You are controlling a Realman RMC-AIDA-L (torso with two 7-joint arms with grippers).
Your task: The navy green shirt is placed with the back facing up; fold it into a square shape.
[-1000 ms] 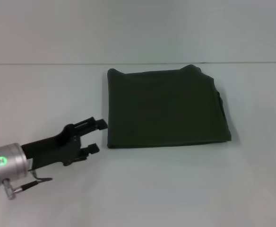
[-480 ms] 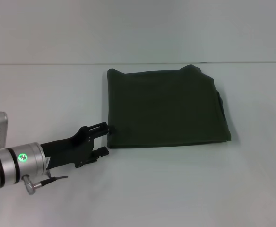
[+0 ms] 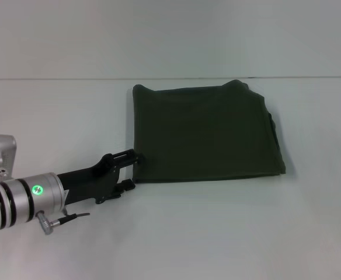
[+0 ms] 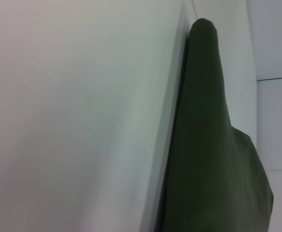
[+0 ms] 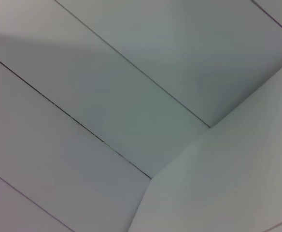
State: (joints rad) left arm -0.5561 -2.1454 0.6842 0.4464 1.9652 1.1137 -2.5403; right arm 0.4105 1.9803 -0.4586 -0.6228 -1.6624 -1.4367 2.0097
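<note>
Left gripper [image 3: 131, 171]: fingers spread apart, one finger [image 3: 127, 155] sitting higher, the other [image 3: 124, 186] lower, with the gap between them facing the shirt. The upper fingertip is reaching the shirt's near-left corner and appears to be touching its edge; the lower fingertip is lying just beside that corner, over bare table. Nothing is gripped between them: the hand is released, not clenched on cloth. The arm is coming in low from the tabletop's near-left side, a green light glowing on its silver wrist.

Navy green shirt [image 3: 202, 133]: one, lying flat on the white tabletop [image 3: 229, 233], already folded into a roughly square block, plain side up. It is sitting around the middle of the table, toward the far edge. Its left and near edges are lying straight; the right edge is showing stacked layers slightly offset, and the far edge has small bumps at both corners.

Left wrist view: the shirt [image 4: 208, 145] is filling one side as a dark olive slab with a rounded corner, resting on the table [image 4: 83, 116].

Right gripper: not showing in any view; its wrist camera is seeing only pale panelled surfaces.

Count: one shirt, one gripper in view.
</note>
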